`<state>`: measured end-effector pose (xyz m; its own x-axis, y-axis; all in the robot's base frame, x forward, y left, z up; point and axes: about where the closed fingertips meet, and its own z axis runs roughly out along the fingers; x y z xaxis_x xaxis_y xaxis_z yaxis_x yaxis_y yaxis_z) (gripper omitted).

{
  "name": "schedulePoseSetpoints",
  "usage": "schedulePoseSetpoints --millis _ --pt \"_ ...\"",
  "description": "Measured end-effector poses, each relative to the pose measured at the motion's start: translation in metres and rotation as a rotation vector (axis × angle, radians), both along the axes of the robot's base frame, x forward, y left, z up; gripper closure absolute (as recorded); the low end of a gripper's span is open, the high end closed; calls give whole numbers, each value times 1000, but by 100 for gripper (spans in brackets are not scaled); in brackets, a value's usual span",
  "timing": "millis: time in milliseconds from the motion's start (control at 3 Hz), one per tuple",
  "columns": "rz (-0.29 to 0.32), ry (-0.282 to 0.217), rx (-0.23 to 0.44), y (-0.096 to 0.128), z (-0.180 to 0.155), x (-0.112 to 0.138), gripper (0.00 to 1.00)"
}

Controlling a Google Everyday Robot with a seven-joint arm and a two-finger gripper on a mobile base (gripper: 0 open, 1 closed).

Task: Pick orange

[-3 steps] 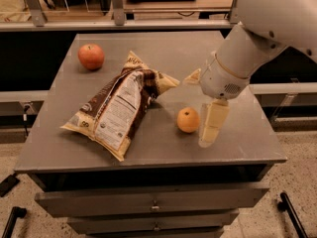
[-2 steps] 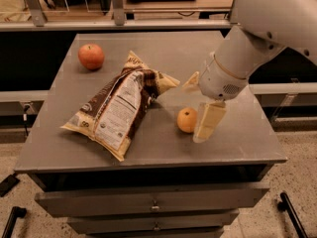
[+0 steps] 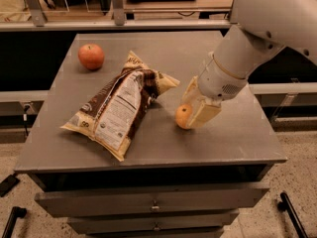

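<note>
- One orange (image 3: pixel 182 117) was seen touching the gripper (image 3: pixel 197 112), on the side toward the bag (image 3: pixel 119 108).
- Whether the gripper was closed on it could not be told.

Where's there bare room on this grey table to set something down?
Two bare patches on the grey tabletop: the front right corner, beyond the cream two-finger gripper at the small yellow-orange orange, and the back middle, between the reddish apple and the white arm. Crowded: the centre, where the brown-and-yellow snack bag nearly meets orange and gripper.
</note>
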<state>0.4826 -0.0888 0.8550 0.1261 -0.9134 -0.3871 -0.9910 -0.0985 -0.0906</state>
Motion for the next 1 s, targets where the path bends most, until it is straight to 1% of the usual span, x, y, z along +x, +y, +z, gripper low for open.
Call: schedulePoseSetpoints --millis 333,667,1000 --pt "2 -2 4 1 1 -1 97" --pt "16 -43 85 0 19 -6 100" --pt "45 -167 256 -7 70 -25 100"
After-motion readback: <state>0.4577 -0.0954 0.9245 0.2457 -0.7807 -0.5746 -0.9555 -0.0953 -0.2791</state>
